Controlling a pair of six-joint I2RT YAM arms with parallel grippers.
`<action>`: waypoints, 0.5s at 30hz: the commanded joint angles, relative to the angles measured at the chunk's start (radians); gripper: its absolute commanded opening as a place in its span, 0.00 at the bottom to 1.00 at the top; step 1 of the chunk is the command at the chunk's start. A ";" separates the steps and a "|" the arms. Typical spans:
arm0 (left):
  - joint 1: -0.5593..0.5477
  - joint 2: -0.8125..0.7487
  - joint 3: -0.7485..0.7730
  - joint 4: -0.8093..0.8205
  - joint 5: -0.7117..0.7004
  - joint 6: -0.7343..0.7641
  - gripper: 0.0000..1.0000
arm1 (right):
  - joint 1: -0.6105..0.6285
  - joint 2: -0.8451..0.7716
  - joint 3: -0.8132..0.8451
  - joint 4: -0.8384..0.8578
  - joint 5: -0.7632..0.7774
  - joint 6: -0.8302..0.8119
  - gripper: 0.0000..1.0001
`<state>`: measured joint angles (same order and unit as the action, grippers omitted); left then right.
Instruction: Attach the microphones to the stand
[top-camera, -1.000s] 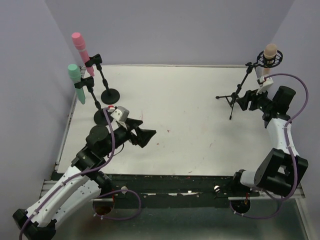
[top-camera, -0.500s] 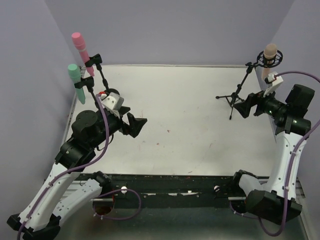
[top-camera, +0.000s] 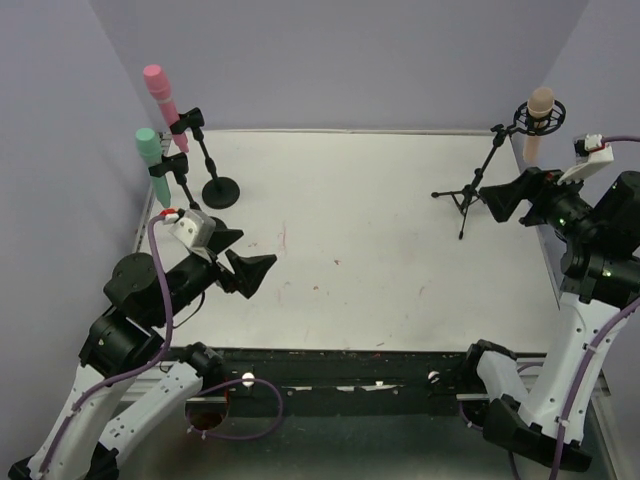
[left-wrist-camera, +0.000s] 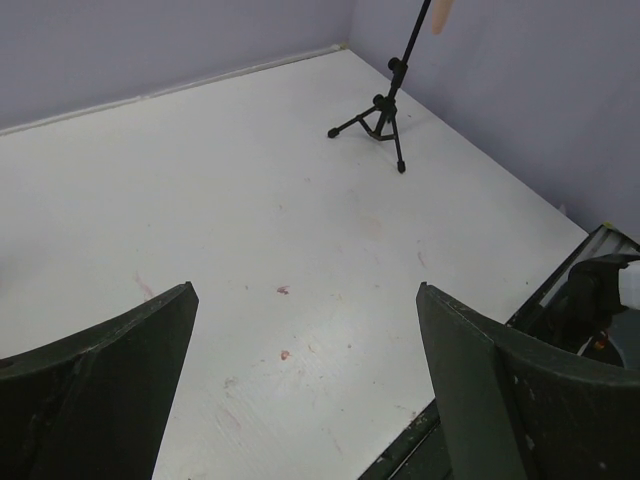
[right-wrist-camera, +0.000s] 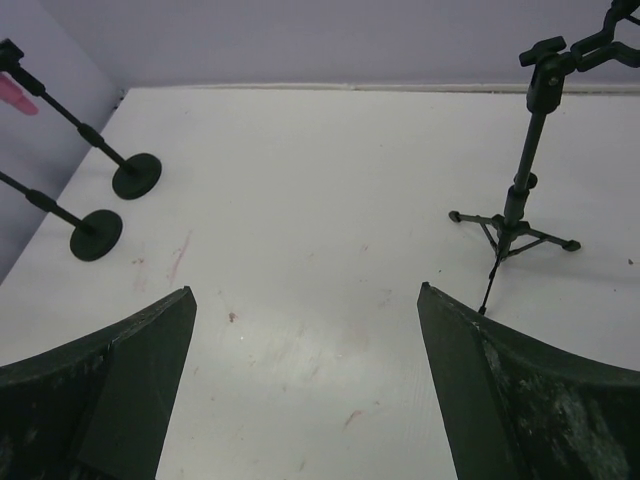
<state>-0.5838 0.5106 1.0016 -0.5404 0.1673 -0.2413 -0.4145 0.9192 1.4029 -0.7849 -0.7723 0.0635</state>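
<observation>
1. At the upper left of the top view, the pink microphone (top-camera: 160, 95) and the green microphone (top-camera: 152, 162) each sit in a clip on the round-base stands (top-camera: 220, 189). Their long axes are tilted, heads up and to the left.
2. At the upper right, the peach microphone (top-camera: 538, 112) stands near upright in the ring mount of the tripod stand (top-camera: 468, 196).
3. Left fingers (top-camera: 252, 270): spread wide, holding nothing. They lie below and right of the green microphone, apart from it. The left arm is the nearer to that pair.
4. Right fingers (top-camera: 500, 202): spread wide, holding nothing. They lie below the peach microphone, beside the tripod mast. No contact is evident.
5. Judgement: all three microphones appear seated, and none lies loose.
6. Worktop (top-camera: 380, 230): white, flat, with faint reddish marks. Lilac walls close it in on three sides, tight behind the stands.
</observation>
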 joint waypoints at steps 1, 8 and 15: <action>0.004 -0.079 -0.021 -0.046 0.012 -0.067 0.99 | -0.004 -0.039 0.013 0.004 0.070 0.062 1.00; 0.004 -0.132 -0.029 -0.081 -0.026 -0.070 0.99 | -0.004 -0.062 -0.008 0.035 0.076 0.050 1.00; 0.002 -0.153 -0.046 -0.090 -0.040 -0.072 0.99 | -0.004 -0.088 -0.050 0.075 0.088 0.042 1.00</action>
<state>-0.5838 0.3790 0.9771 -0.5980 0.1619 -0.3008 -0.4145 0.8494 1.3796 -0.7460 -0.7025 0.1059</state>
